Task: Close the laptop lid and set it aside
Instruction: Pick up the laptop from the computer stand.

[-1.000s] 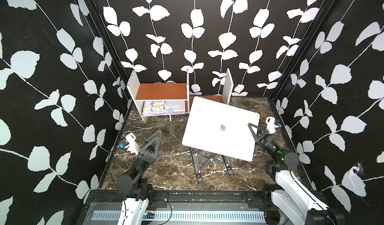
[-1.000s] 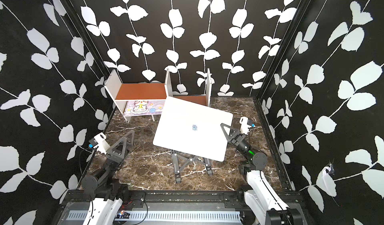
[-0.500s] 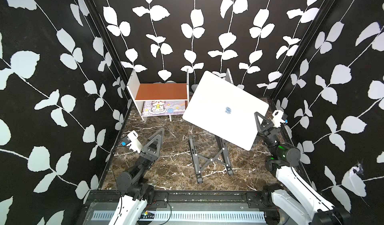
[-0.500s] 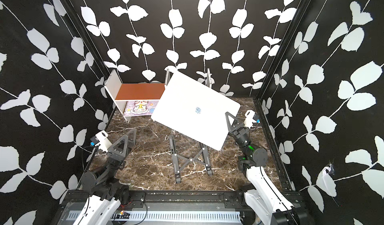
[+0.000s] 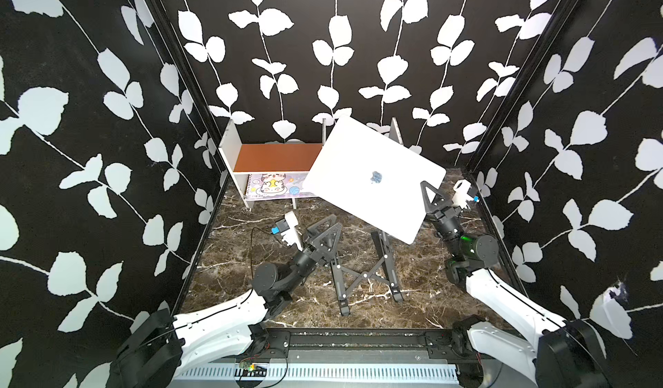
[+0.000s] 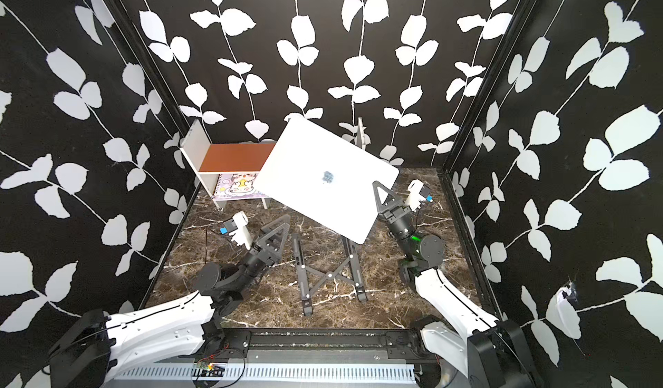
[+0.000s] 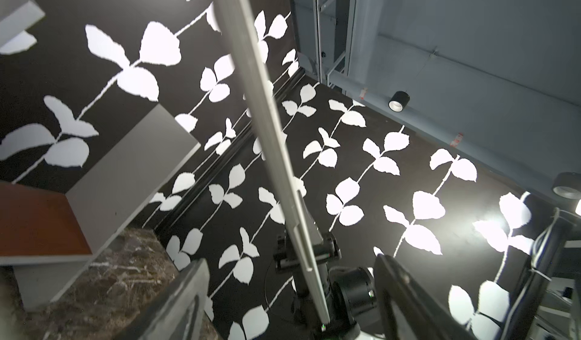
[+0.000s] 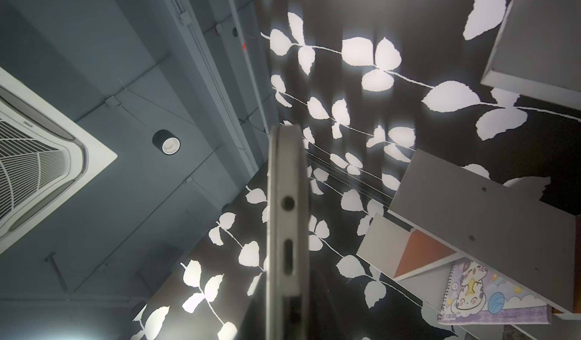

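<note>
The silver laptop (image 5: 358, 167) (image 6: 308, 167) hangs in the air, tilted steeply, above the marble floor. The laptop lid (image 5: 391, 192) is closed, its dark logo facing up. My right gripper (image 5: 426, 206) (image 6: 379, 200) is shut on the laptop's right edge. In the right wrist view that ported edge (image 8: 286, 228) runs between the jaws of the right gripper (image 8: 286, 322). My left gripper (image 5: 333, 221) (image 6: 286, 221) stands open, low and to the left of the laptop, apart from it. In the left wrist view the laptop's thin front edge (image 7: 276, 134) shows close in front of the open left gripper (image 7: 289, 261).
A black X-frame stand (image 5: 362, 275) (image 6: 326, 275) lies bare on the floor under the laptop. At the back stands a white shelf (image 5: 276, 156) with a brown board and a cat notebook (image 5: 272, 185) beneath. Leaf-patterned walls close in on three sides.
My right gripper has lifted the laptop off the stand, tipped it up and carried it back. My left gripper has swung right toward the stand, its jaws narrowing a little.
</note>
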